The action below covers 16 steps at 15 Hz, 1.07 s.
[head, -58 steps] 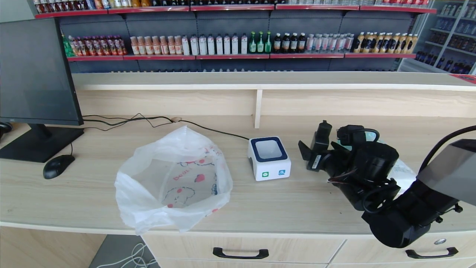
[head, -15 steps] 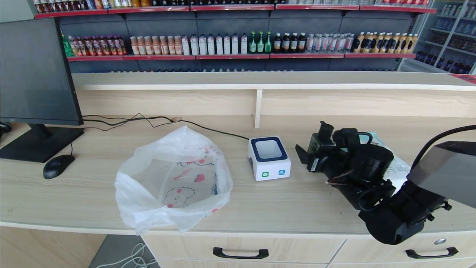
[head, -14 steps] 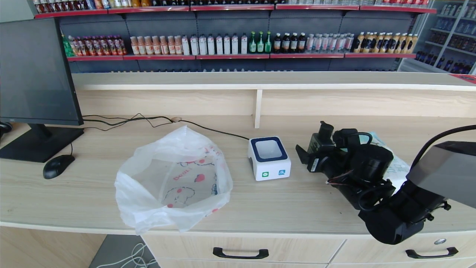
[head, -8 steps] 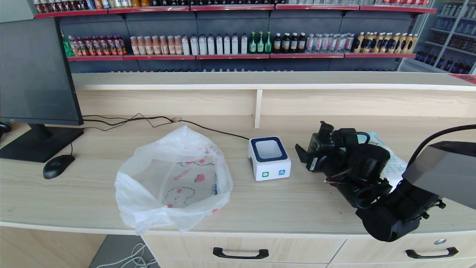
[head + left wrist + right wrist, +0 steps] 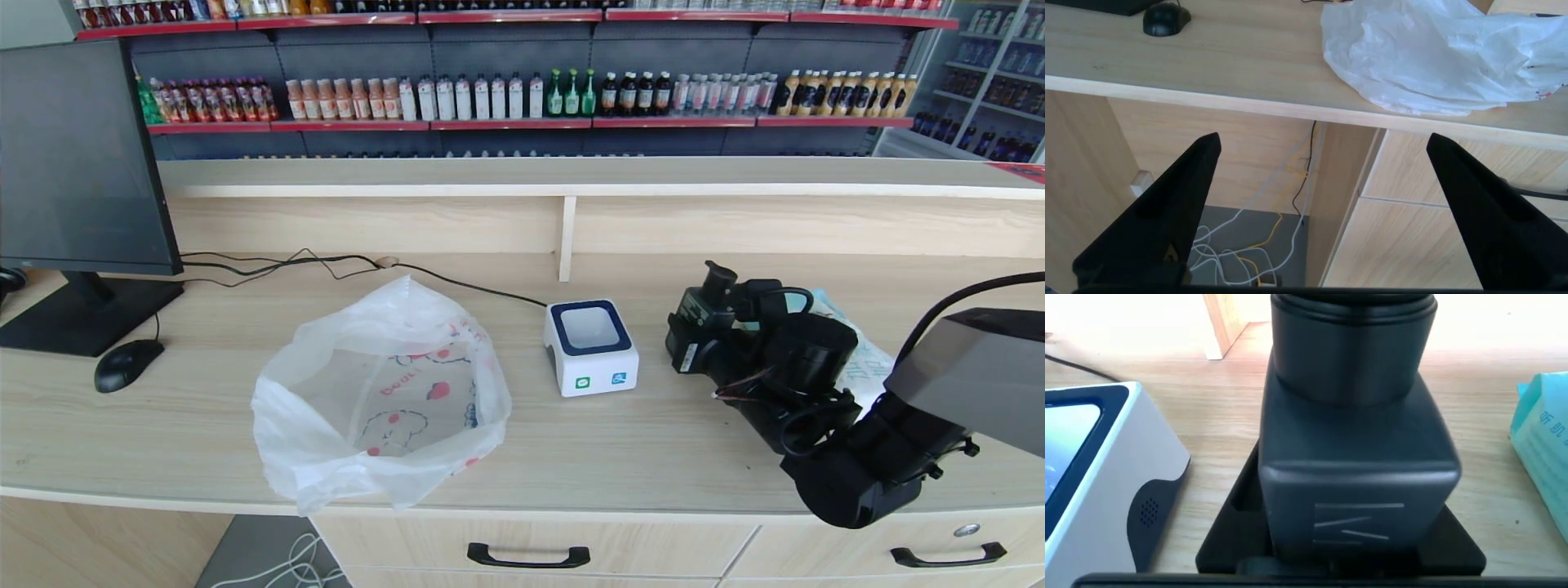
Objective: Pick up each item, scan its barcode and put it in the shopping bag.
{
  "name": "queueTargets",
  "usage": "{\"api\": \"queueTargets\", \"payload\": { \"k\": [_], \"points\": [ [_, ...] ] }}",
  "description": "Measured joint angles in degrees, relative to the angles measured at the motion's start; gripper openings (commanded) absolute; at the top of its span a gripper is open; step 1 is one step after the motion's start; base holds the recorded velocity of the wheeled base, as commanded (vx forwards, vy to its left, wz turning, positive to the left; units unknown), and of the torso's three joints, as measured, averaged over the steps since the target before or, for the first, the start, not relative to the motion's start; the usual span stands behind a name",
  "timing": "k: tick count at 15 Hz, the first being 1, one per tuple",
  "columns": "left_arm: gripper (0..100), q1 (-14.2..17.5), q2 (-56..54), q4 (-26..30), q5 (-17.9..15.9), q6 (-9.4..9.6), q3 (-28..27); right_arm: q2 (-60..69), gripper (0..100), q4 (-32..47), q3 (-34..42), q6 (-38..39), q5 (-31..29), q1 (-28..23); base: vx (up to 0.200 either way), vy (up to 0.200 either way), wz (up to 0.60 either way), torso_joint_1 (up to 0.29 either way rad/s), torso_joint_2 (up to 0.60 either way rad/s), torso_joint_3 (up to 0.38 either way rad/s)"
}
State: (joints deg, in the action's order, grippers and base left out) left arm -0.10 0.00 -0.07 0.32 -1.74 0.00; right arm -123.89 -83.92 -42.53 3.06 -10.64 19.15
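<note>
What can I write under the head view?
The right gripper grips a dark bottle beside the barcode scanner, shopping bag open on the counter.

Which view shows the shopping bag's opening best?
Head view: the shopping bag lies mouth-up, inside visible. The left wrist view catches its crumpled outer side at the counter edge. The right wrist view faces the scanner and a dark bottle.

Bright even daylight, soft shadows, glare on counter [image 5: 1143, 343]

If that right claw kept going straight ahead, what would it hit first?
Holding its dark bottle, probably the upright wooden divider at the back; the scanner sits just beside that line. Depth is unclear.
</note>
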Motion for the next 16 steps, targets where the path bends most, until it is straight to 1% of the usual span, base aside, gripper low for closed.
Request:
{"api": "queueTargets", "payload": {
  "k": [5,11,14,16],
  "points": [
    [100,0.0,0.0,0.0,0.0,0.0,0.0,2.6,0,-0.1,0.8,-0.1,0.0,0.0,0.0,0.0,0.0,0.0,0.0,0.0],
    [100,0.0,0.0,0.0,0.0,0.0,0.0,10.3,0,-0.1,6.2,-0.3,0.4,0.9,0.0,0.0,0.0,0.0,0.0,0.0],
    [100,0.0,0.0,0.0,0.0,0.0,0.0,15.4,0,-0.2,9.8,-1.0,3.4,3.2,0.0,0.0,0.0,0.0,0.0,0.0],
    [100,0.0,0.0,0.0,0.0,0.0,0.0,18.5,0,-0.8,12.9,-1.5,4.6,7.0,0.0,0.0,0.0,0.0,0.0,0.0]
  ]
}}
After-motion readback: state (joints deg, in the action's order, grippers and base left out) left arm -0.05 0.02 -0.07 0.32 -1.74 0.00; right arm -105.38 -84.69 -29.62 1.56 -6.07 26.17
